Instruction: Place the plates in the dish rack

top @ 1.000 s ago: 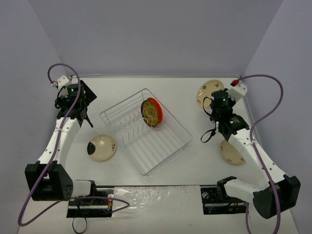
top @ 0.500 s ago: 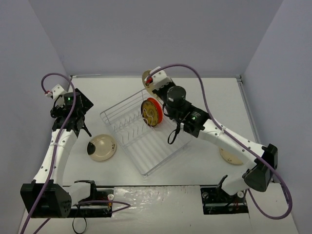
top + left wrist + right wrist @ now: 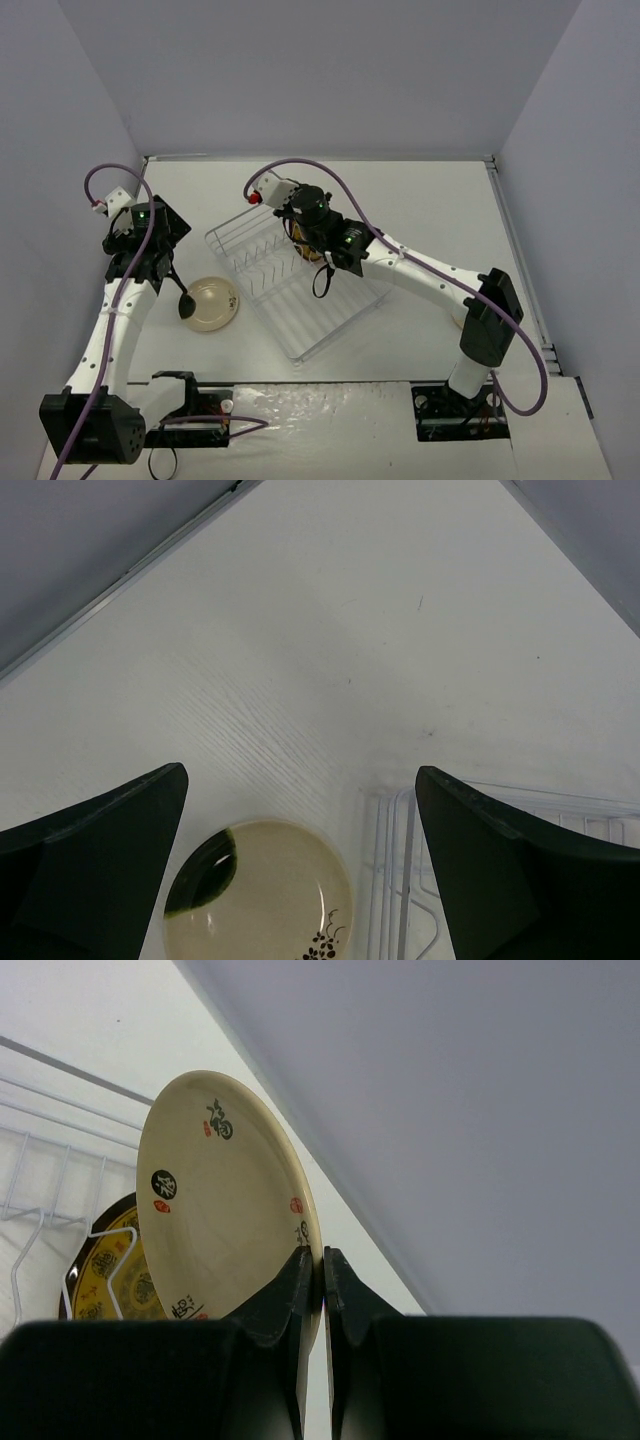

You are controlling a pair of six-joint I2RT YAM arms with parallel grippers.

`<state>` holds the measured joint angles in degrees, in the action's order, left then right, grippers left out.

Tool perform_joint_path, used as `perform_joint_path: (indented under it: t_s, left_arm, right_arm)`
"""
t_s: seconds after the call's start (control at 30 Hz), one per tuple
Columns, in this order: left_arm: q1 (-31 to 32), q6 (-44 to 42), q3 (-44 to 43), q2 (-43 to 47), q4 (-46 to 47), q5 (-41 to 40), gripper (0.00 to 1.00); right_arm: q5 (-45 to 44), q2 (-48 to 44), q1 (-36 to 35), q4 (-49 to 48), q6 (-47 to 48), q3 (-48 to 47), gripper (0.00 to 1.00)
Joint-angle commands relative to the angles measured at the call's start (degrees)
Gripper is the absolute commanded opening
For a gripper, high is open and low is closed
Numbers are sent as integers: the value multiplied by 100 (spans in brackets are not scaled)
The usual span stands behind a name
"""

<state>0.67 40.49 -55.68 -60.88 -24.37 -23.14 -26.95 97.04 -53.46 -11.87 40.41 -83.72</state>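
Top view: the dish rack (image 3: 335,305) sits mid-table. The right arm (image 3: 420,265) stretches over its far end and hides what stands there. A cream plate (image 3: 210,303) lies flat left of the rack, just right of the left gripper (image 3: 172,270).

Left wrist: the fingers are spread wide, with that plate below and between them and the rack's corner to the right.

Right wrist: the right gripper (image 3: 320,1255) is pinched on the rim of a second cream plate (image 3: 220,1190), which is upright. The mustard plate (image 3: 100,1275) stands behind wires at lower left.
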Motion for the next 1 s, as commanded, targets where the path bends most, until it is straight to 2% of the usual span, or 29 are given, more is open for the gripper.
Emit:
perform_joint_path:
  t_s: [0.0, 0.6, 0.8, 0.97]
  left_arm:
    - [-32, 102, -28, 94, 69, -192, 97]
    - [-37, 357, 49, 50, -45, -293, 97]
    - [-32, 710, 72, 70, -223, -297, 97]
    - [-32, 1037, 153, 114, -348, -200, 97]
  right_arm:
    - [73, 44, -16, -278, -143, -426, 0]
    - [234, 661, 40, -100, -587, -379, 0]
    - [158, 656, 14, -70, -728, -217, 0]
    - [-105, 632, 8, -9, -1347, -171, 0]
